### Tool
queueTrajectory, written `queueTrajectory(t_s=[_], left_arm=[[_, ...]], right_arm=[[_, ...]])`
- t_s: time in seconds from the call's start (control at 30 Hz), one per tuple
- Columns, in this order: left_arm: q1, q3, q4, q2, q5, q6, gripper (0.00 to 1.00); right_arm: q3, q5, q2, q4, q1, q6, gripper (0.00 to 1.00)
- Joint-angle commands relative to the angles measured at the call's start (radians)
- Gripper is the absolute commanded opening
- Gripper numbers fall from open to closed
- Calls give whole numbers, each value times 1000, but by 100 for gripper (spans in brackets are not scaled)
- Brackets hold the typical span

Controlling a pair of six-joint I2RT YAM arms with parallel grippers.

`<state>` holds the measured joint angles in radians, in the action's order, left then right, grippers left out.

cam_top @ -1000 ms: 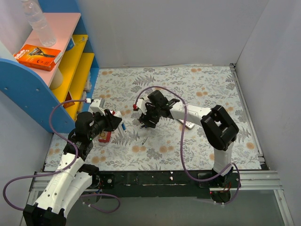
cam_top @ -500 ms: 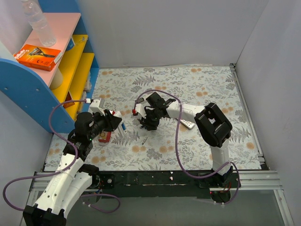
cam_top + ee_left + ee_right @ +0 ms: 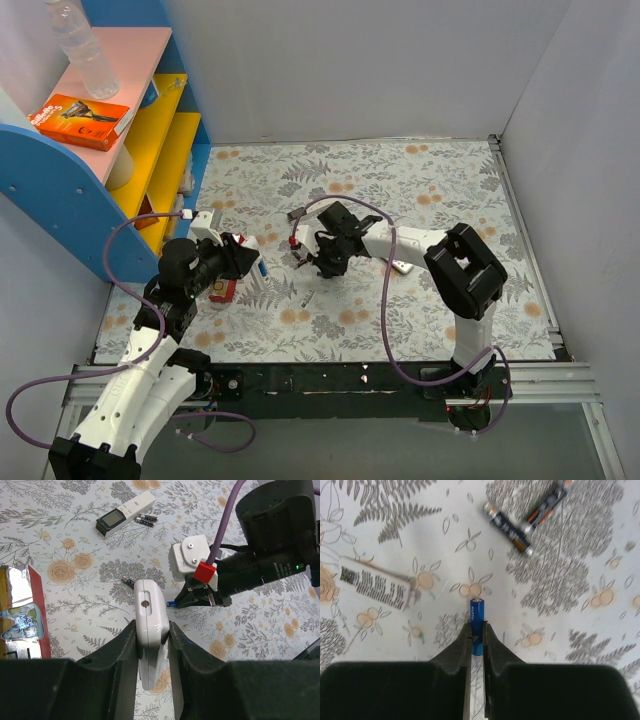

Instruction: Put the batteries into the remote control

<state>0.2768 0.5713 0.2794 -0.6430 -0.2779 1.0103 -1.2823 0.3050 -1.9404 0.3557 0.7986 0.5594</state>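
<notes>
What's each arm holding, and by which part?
The left tool grips the white remote by its sides; right tool pinches the blue battery at one end.

Robot-testing lab cell: plain white panels box in a floral-clothed desk, aluminium rails edge it, and a coloured shelf stands left of the left gripper.

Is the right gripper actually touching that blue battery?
Touching. The right wrist view shows the right gripper closed on the blue battery, both fingers against its sides.
</notes>
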Motion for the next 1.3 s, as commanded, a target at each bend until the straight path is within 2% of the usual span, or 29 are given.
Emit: queueTrajectory(t_s=[0.0, 0.17, 0.3, 0.43, 0.57, 0.67, 1.07, 1.27], left_arm=[[-4, 6, -19, 17, -15, -1, 0], [-4, 6, -19, 14, -15, 1, 0], [-4, 7, -19, 11, -15, 2, 0], [-5, 6, -17, 6, -15, 4, 0], [-5, 7, -17, 5, -15, 4, 0], [-7, 7, -19, 2, -14, 4, 0], [-10, 7, -16, -1, -14, 4, 0], [-11, 7, -16, 0, -17, 4, 0]], right_arm=[[87, -105, 101, 58, 1, -137, 9], [176, -201, 169, 127, -1, -350, 9], [251, -214, 198, 181, 2, -414, 14], [253, -268, 181, 223, 13, -424, 20], [206, -300, 146, 256, 27, -428, 33], [160, -300, 117, 270, 39, -426, 36], [49, -366, 32, 312, 68, -415, 37], [49, -385, 64, 316, 71, -411, 38]])
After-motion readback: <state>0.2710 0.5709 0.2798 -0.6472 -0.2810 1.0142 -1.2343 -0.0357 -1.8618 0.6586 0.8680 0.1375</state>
